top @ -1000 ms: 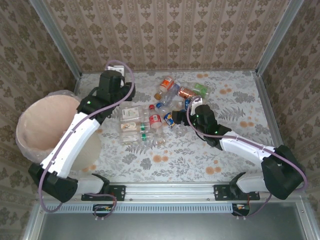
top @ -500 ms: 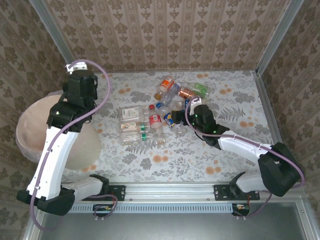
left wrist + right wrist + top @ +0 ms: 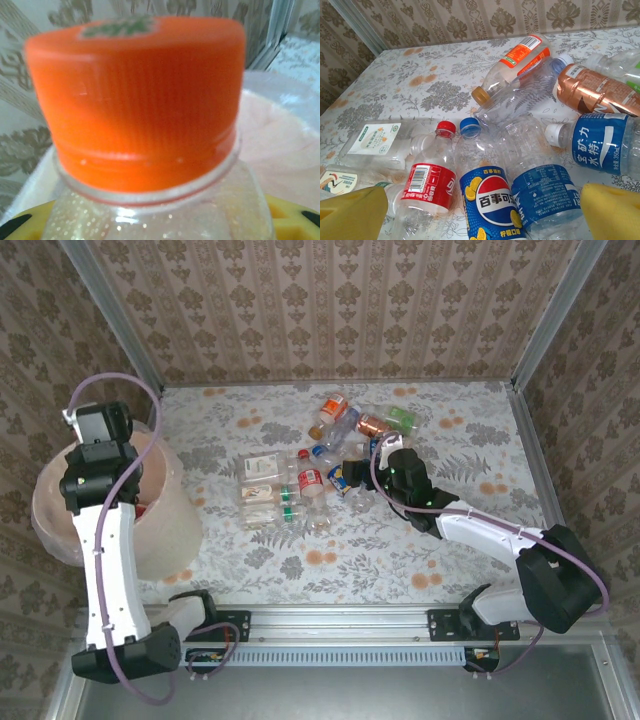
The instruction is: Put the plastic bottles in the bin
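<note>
Damask-papered walls (image 3: 330,300) enclose a floral-patterned table (image 3: 480,455).

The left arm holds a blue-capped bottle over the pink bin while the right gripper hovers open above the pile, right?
Not quite: the left wrist view shows the cap is orange, not blue. The left gripper does hold that bottle over the pink bin, and the right gripper is open above the pile.

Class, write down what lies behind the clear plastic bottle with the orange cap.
Behind the orange-capped clear bottle show the round pale pink bin and patterned wallpaper. The bottle covers the bin's floor and any contents.
</note>
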Motion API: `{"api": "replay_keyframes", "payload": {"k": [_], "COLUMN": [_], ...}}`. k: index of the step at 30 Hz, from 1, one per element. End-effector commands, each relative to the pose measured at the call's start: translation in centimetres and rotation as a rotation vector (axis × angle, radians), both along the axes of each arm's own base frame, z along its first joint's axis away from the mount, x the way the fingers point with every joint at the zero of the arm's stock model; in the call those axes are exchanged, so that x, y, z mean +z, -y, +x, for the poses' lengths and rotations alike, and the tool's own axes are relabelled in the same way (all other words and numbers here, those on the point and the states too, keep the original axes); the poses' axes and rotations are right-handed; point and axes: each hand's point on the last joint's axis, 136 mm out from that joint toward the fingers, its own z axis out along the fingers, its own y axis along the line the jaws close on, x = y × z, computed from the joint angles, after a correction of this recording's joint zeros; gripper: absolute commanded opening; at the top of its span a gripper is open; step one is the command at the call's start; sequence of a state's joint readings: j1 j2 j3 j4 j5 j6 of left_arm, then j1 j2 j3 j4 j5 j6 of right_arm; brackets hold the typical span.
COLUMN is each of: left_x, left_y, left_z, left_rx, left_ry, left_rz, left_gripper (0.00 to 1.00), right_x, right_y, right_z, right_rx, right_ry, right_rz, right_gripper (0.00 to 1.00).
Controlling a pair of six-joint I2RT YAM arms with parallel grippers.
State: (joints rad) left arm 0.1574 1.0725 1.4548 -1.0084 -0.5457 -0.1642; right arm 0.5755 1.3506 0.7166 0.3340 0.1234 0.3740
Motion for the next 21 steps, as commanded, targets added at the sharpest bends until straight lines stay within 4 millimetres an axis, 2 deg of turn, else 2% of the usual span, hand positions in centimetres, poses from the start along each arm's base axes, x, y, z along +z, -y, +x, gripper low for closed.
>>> {"api": "replay_keyframes", "payload": {"k": [1,7,14,18,21], "left_x": [-2.9,-6.3,-9.9,-11.3,-11.2], "left_y": [0.2,-1.1,-1.2,-1.8,-2.9], "left_z": [-0.3,-0.8,-0.4,-0.5,-1.3], "left_rx": [-0.009,0.033,0.049,0.082,0.142], "left_ry": [-0.054,-0.106,-0.163,-0.205,-0.232], "left_rz": [-0.116,-0.200,-0.288,-0.289,-0.243], "left_gripper": [0.48,0.48,0.50,0.51,0.51], "right_x": [1.8,1.8,1.6,1.6,1.7], "right_y": [-0.4,-0.3,0.1,0.0,-0.1], "right_z": [0.7,0.5,0.3,0.3,0.5], "right_rx": [0.005,0.004,-0.005,-0.002,0.002], "right_ry": [0.036,0.035,0.032,0.032,0.033], "right_rz": [0.035,0.033,0.027,0.018,0.010], "right_gripper": [1.00,1.00,1.00,1.00,1.00]}}
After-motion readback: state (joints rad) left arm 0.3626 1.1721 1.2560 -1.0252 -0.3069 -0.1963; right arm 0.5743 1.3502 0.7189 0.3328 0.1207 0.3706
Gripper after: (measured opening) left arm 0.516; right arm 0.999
